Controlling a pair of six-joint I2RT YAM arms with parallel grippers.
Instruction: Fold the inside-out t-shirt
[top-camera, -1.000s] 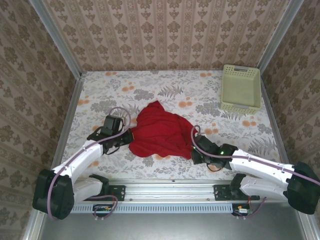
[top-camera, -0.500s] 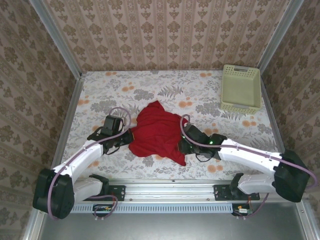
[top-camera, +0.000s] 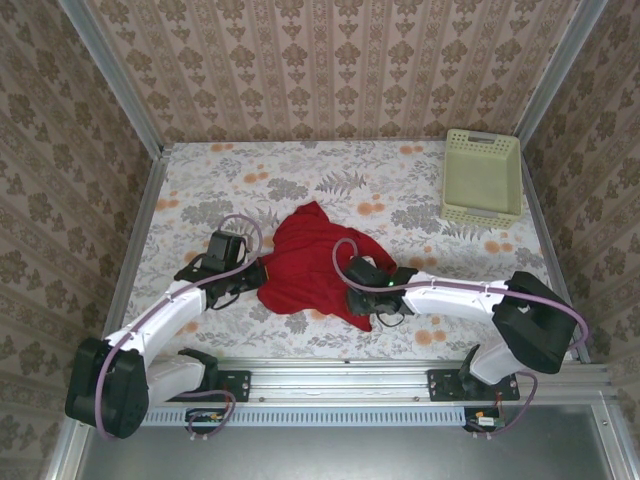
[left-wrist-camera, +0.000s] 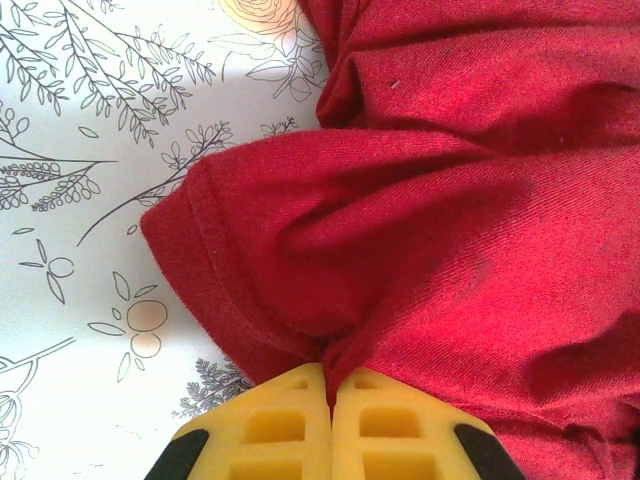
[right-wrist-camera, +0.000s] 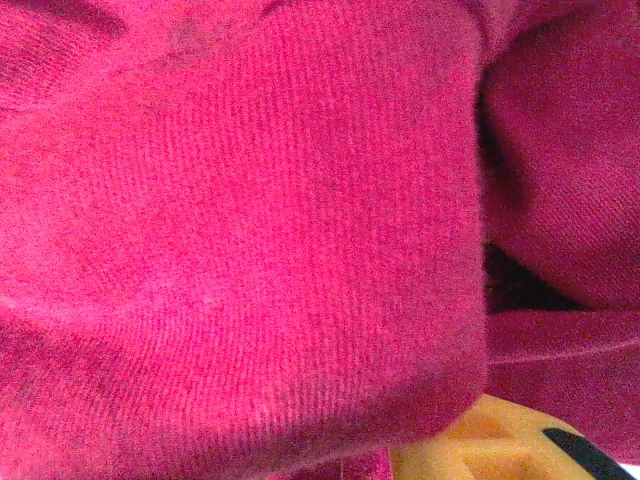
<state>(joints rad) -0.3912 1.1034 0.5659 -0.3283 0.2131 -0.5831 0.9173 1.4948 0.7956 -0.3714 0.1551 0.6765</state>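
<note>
**Crumpled Red Shirt Awaits Spreading**

The inside-out t-shirt (top-camera: 310, 268) lies bunched on the tabletop (top-camera: 420, 190), well left of the basket (top-camera: 482, 178) and nearer the arms. The left gripper (left-wrist-camera: 330, 385) has its jaws clenched on a cloth fold at the side away from the basket. The right gripper (top-camera: 362, 290) is buried in cloth on the basket side, and its jaws cannot be read. The likely next move is to draw the shirt flat.

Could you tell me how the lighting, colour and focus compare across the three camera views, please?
Top external: evenly lit and sharp, with no harsh glare. Left wrist: the t-shirt weave is crisp, but the table looks washed out. Right wrist: the cloth sits very close, slightly soft, and reads pinker than elsewhere.
</note>
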